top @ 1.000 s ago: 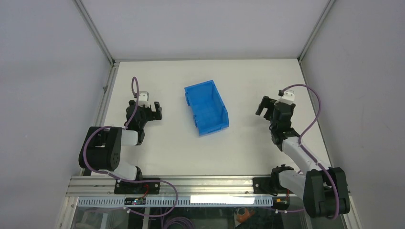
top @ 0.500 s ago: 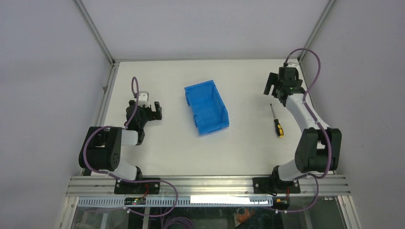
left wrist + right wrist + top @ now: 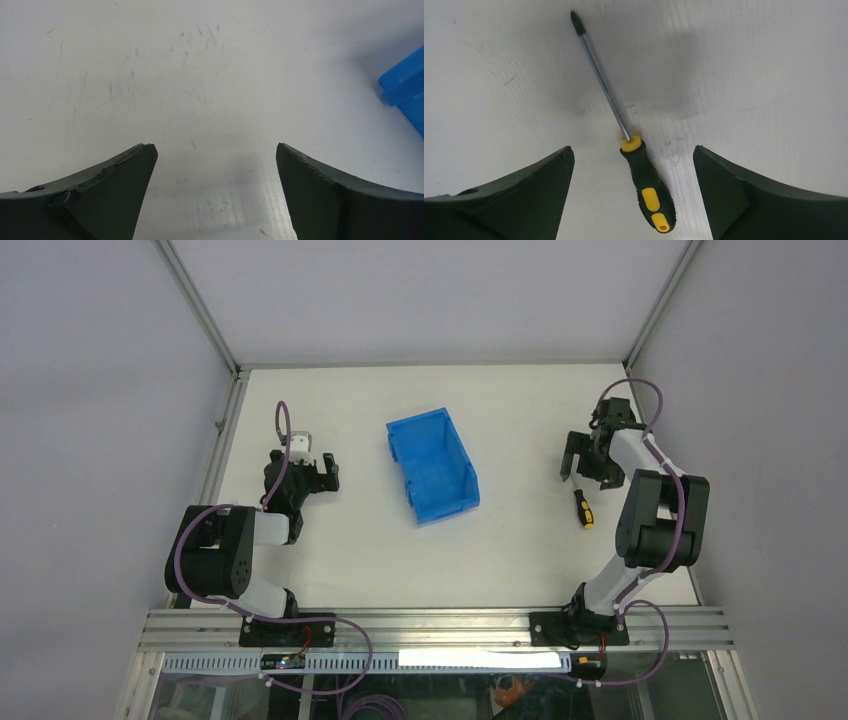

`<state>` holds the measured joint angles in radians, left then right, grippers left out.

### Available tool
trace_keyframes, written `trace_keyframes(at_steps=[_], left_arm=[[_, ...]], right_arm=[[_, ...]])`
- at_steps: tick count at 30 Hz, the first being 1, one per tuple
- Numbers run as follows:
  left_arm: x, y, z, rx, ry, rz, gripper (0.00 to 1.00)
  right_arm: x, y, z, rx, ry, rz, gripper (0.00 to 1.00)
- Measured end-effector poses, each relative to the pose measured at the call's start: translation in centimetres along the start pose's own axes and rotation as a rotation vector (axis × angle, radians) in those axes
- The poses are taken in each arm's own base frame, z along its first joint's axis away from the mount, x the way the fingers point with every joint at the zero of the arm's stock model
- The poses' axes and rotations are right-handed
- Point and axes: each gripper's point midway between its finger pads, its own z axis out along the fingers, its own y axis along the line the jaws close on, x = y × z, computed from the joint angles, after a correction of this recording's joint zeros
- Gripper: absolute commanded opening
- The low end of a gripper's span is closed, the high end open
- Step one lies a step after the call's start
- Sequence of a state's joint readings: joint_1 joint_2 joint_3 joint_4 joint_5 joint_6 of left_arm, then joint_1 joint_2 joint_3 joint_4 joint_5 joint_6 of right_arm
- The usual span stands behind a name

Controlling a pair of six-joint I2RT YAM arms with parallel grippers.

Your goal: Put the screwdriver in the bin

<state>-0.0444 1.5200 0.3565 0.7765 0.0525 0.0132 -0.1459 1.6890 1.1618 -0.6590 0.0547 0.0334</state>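
A white, lightly scuffed table point(image 3: 520, 550) fills the floor of a booth with plain grey walls point(image 3: 420, 300) and aluminium corner posts point(image 3: 200, 310). Near the table's middle stands the bin point(image 3: 432, 468), its long axis running roughly from 11 to 5 o'clock in the top view. The screwdriver point(image 3: 644, 185) lies flat on the table well apart from the bin, at about 3 o'clock of it, outside its walls. In the right wrist view its tip points to 11 o'clock and its black and yellow handle to 5 o'clock. The right gripper point(image 3: 583, 472) hangs directly over the shaft with its fingers point(image 3: 524, 195) spread wide. One finger sits on either side of the tool, touching neither shaft nor handle. In the top view only the handle shows, at 6 o'clock of that gripper. The left gripper point(image 3: 330, 472) sits at 9 o'clock of the bin, near the table's left edge, its fingers also spread apart over bare table and holding nothing. A blue corner of the bin shows at 3 o'clock in the left wrist view.
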Motion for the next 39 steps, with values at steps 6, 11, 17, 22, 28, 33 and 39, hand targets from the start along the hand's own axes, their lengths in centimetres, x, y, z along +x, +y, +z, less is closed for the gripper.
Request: trace_keyframes(at_steps=[6,11,17,22,28,33,39], left_arm=[[0.0,0.0,0.0,0.0,0.0,0.0,0.99],[0.0,0.0,0.0,0.0,0.0,0.0,0.99],[0.0,0.0,0.0,0.0,0.0,0.0,0.99],[0.0,0.0,0.0,0.0,0.0,0.0,0.99],[0.0,0.0,0.0,0.0,0.0,0.0,0.99],[0.0,0.0,0.0,0.0,0.0,0.0,0.99],[0.0,0.0,0.0,0.0,0.0,0.0,0.99]], right_arm=[[3.5,-0.2,0.7,-0.014,0.084,-0.006,0.86],[4.9,-0.8,1.3,0.001,0.111,0.006,0.81],[6.7,-1.0,1.1,0.002,0.115,0.014,0.64],[7.5,-1.2,0.3,0.006,0.095,0.026,0.09],[5.8,-0.8,-2.4,-0.032,-0.023,0.028,0.05],[3.5,0.2,-6.4,-0.094,-0.161,0.038,0.02],[0.8,5.1,-12.1,-0.195,-0.293,-0.037,0.01]])
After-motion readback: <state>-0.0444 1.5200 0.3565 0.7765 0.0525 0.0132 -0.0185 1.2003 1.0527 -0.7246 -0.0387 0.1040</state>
